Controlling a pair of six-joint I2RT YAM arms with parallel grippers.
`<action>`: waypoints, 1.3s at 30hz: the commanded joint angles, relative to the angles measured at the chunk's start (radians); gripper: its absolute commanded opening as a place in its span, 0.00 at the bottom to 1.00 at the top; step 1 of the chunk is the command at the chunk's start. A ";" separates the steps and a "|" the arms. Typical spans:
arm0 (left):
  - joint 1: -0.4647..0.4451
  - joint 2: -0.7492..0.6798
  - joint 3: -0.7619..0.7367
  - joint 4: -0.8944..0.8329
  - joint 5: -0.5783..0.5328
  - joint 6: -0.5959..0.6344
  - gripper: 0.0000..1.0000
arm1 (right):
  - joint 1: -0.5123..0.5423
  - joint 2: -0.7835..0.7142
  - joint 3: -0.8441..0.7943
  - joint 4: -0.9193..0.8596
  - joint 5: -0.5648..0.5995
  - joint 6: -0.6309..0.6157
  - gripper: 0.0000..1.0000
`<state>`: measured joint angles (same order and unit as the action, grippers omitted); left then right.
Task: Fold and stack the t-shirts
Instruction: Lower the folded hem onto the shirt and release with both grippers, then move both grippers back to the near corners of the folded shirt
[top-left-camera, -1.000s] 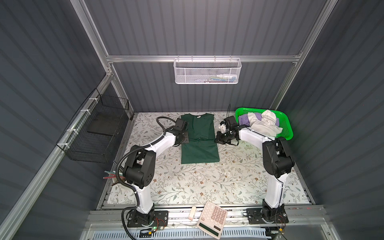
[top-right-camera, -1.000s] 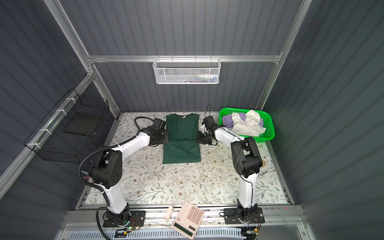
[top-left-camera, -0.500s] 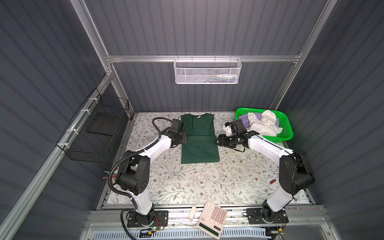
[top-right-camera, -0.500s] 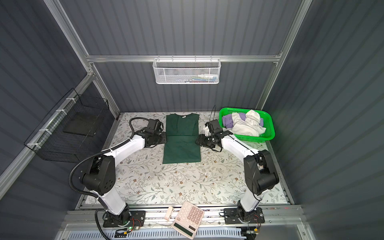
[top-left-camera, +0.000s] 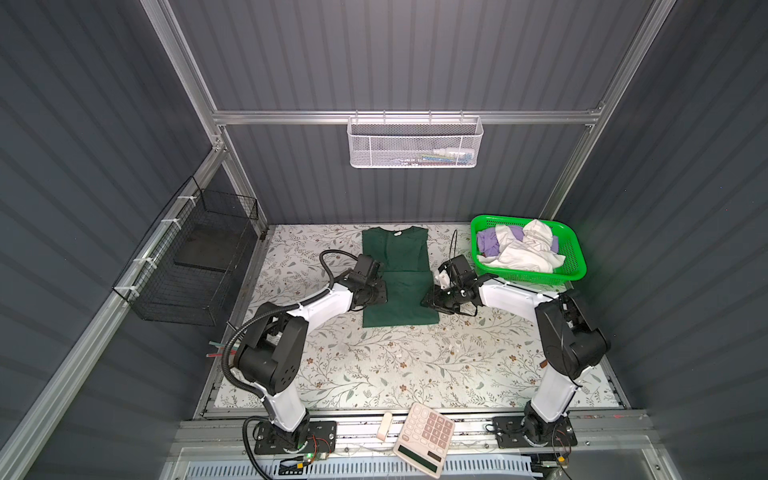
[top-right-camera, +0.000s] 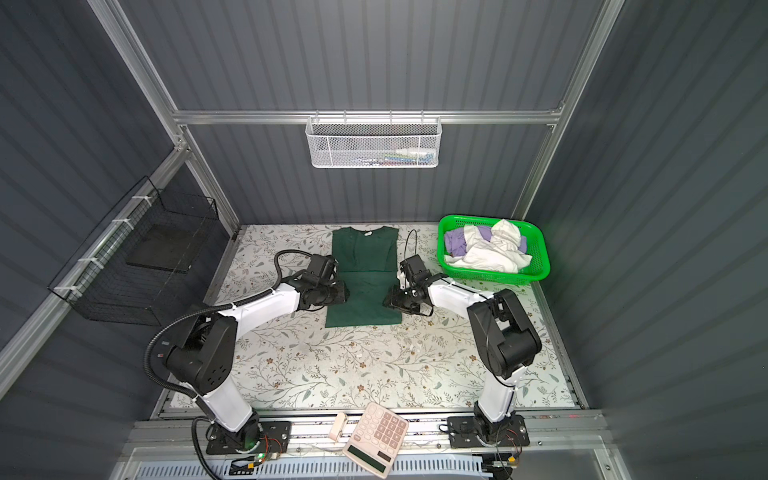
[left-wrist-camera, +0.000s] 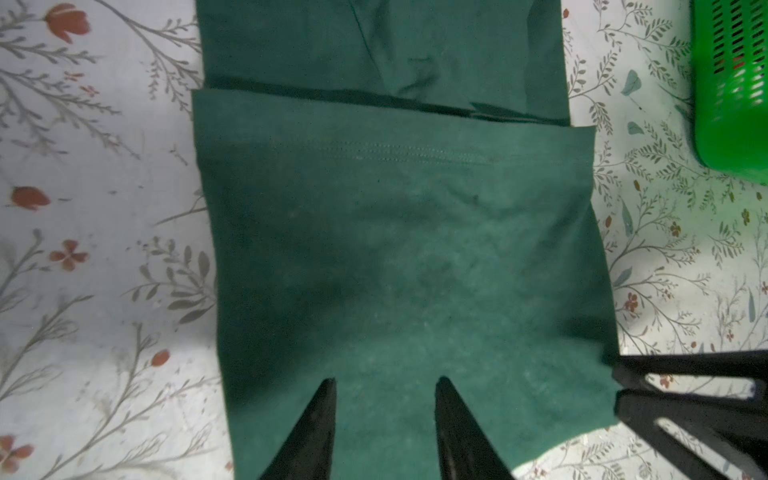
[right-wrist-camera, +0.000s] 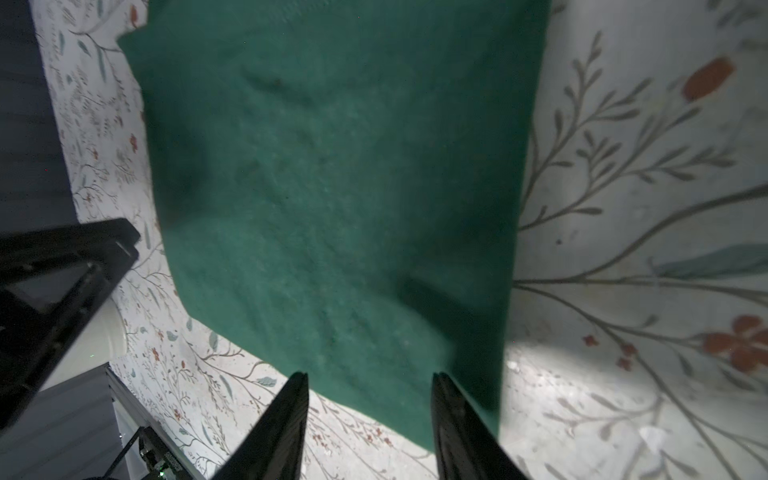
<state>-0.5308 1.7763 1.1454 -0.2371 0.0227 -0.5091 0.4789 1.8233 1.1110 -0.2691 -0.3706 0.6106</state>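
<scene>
On the flowered surface, toward the back wall, we find the dark green shirt lying flat as a narrow strip. Its lower part is turned up over the middle, so the hem runs across it. The green basket stands at the back right, near the shirt but apart from it. A white shirt and a lavender shirt are heaped inside, not yet folded.

The left arm and right arm flank the doubled lower half, one at each long edge. Both pairs of jaws stand moderately parted with nothing between them. The left fingers hang over the cloth and the right fingers over its edge, though we cannot tell whether the tips touch it.

We judge that one more fold remains. If the two sides pinch unevenly, or catch only the top layer, the doubled cloth could slide apart and skew the fold.
</scene>
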 joint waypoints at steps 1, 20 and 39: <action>-0.007 0.070 0.062 0.024 0.035 -0.007 0.41 | 0.002 0.030 0.018 0.001 0.000 0.019 0.49; 0.008 0.032 -0.121 -0.044 -0.169 -0.093 0.43 | 0.005 0.019 -0.098 -0.070 0.045 0.017 0.48; 0.002 -0.367 -0.477 -0.041 -0.093 -0.219 0.47 | 0.026 -0.296 -0.439 0.038 0.069 0.086 0.50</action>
<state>-0.5285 1.4639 0.7124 -0.2455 -0.1074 -0.6853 0.4980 1.5574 0.7338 -0.1841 -0.3302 0.6590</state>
